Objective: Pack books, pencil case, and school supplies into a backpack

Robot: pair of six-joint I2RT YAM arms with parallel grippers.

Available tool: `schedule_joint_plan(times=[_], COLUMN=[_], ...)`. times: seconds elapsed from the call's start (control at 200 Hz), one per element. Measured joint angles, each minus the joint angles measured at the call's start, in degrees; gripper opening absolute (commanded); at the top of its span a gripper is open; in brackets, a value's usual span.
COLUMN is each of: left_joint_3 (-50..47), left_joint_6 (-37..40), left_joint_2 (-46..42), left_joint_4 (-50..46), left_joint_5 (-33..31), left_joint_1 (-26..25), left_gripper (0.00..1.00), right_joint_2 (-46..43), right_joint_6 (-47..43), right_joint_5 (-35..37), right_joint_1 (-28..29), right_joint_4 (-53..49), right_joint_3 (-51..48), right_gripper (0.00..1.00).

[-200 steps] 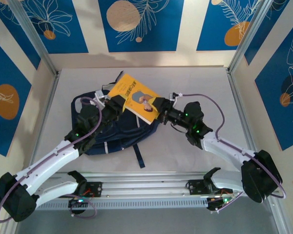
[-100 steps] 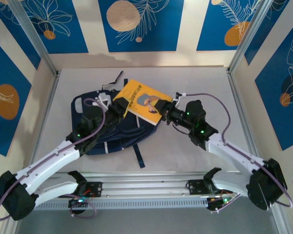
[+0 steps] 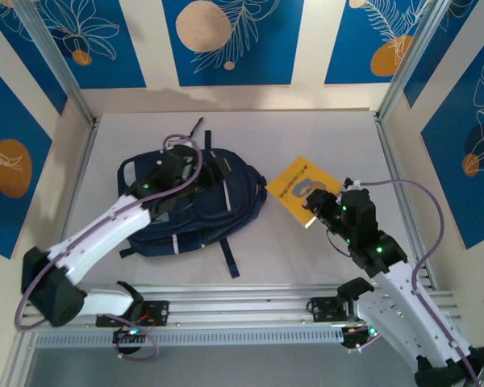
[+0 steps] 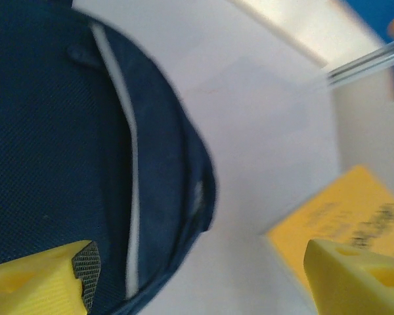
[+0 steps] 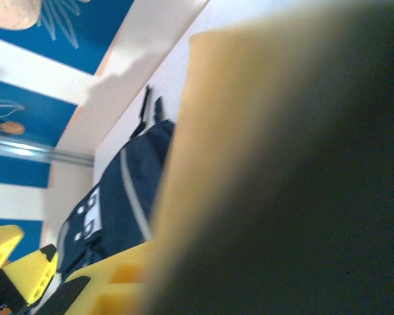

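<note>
Item one: backpack point(image 3: 185, 211), navy with pale grey stripes. We find it lying flat on the left half of the bench point(image 3: 331, 133), about midway between the far and near edges. Its dark straps trail toward the near edge.

Item two: yellow book point(image 3: 297, 184). We place it in the right half of the bench, just beside the backpack and nearer the right edge, with its cover facing up. We see it held well above the bench.

Item three: right pincer point(image 3: 316, 211). We see it clamped on the near corner of the yellow book. In the right wrist view the cover is blurred and pressed close to the lens.

Item four: left pincer point(image 4: 197, 279). We see it poised above the far end of the backpack with its jaws standing wide apart and nothing between them. Its yellow fingertips point(image 4: 33, 285) frame navy fabric on one side and bare bench on the other.
</note>
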Motion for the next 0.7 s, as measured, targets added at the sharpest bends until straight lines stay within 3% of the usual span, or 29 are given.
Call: schedule_joint_plan(times=[0.32,0.7], left_joint_3=[6.14,11.47], left_joint_6=[5.07,8.33], left_joint_2=[10.47,19.58], left_joint_4=[-7.13,-7.34], left_joint_5=[-0.28,0.7], left_joint_1=[0.13,0.17], left_gripper=[0.78,0.69], right_joint_2=[-5.27,-5.55], right_joint_6=[-5.16,-6.67], right_joint_5=[0.76,0.39], right_joint_1=[-2.51,-2.54], right_joint_4=[-5.79,-5.66], right_joint_3=[-0.68,-3.91], right_gripper=[0.0,0.0])
